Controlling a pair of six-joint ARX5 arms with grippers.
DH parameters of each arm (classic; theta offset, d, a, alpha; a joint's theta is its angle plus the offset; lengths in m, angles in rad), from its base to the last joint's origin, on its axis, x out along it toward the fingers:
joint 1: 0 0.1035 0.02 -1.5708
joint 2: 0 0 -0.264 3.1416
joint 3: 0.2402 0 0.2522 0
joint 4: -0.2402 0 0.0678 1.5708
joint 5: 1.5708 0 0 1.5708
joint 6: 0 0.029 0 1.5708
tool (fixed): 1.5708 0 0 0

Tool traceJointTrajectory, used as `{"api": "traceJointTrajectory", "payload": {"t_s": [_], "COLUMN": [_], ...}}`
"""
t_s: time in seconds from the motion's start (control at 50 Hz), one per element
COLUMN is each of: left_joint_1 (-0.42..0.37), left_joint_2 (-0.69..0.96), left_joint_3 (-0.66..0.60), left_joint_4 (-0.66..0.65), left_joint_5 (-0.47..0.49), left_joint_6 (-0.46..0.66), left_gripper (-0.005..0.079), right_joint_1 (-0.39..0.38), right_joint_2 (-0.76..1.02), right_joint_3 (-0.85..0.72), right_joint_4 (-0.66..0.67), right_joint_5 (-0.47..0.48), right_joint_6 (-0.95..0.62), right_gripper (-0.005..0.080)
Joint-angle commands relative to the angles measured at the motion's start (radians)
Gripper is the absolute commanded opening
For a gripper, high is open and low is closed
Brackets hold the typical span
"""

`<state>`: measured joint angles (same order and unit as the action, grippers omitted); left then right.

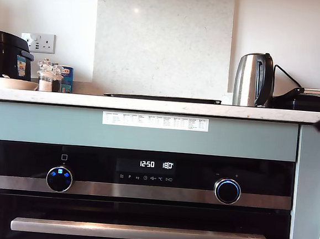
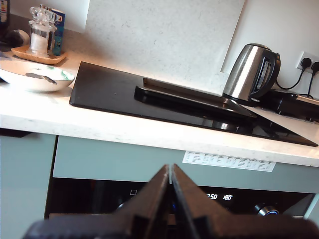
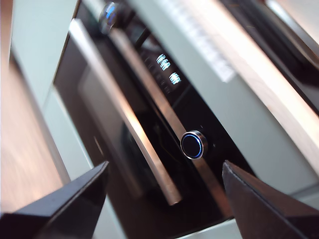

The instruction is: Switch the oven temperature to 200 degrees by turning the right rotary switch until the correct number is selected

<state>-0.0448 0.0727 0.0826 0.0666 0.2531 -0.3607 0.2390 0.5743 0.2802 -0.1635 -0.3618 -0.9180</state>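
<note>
My second tool (image 3: 164, 199) hangs with its fingers spread wide apart, the right rotary switch (image 3: 193, 144) between them but farther off, untouched. My first tool (image 2: 171, 172) has its fingers pressed together, holding nothing. The switch (image 1: 227, 191) sits on the oven (image 1: 141, 212) toward the exterior view's right; the display (image 1: 156, 165) reads 180. Beyond, a kettle (image 1: 253, 80) stands on the table (image 1: 150, 105).

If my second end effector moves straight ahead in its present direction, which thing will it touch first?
Probably the right rotary switch on the oven: it sits between the open fingers of my second end effector, slightly off centre. Depth is unclear, so the dark glass beside it is possible.
</note>
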Motion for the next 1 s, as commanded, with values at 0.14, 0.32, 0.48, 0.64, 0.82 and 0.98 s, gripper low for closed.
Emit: {"api": "traceJointTrajectory", "payload": {"t_s": [0.14, 0.32, 0.48, 0.64, 0.82, 0.98], "left_joint_1": [0.003, 0.003, 0.003, 0.003, 0.003, 0.003], "left_joint_2": [-0.001, -0.001, -0.001, -0.001, -0.001, -0.001], "left_joint_3": [0.013, 0.013, 0.013, 0.013, 0.013, 0.013], "left_joint_4": [0.001, 0.0, -0.029, -0.059, -0.074, -0.076], "left_joint_5": [0.002, 0.001, 0.0, 0.0, 0.0, 0.0], "left_joint_6": [-0.003, -0.002, -0.002, 0.001, 0.001, 0.002], "left_gripper": [-0.0022, -0.0022, -0.0022, -0.0022, -0.0022, -0.0022], "right_joint_1": [0.063, 0.089, 0.095, 0.095, 0.095, 0.095], "right_joint_2": [0.195, 0.406, 0.601, 0.767, 0.911, 1.016], "right_joint_3": [-0.018, -0.014, 0.031, 0.109, 0.208, 0.283], "right_joint_4": [0.174, 0.322, 0.415, 0.487, 0.527, 0.543], "right_joint_5": [0.056, 0.117, 0.161, 0.163, 0.163, 0.159], "right_joint_6": [-0.184, -0.3, -0.372, -0.399, -0.44, -0.478], "right_gripper": [0.0653, 0.0653, 0.0653, 0.0653, 0.0653, 0.0653]}}
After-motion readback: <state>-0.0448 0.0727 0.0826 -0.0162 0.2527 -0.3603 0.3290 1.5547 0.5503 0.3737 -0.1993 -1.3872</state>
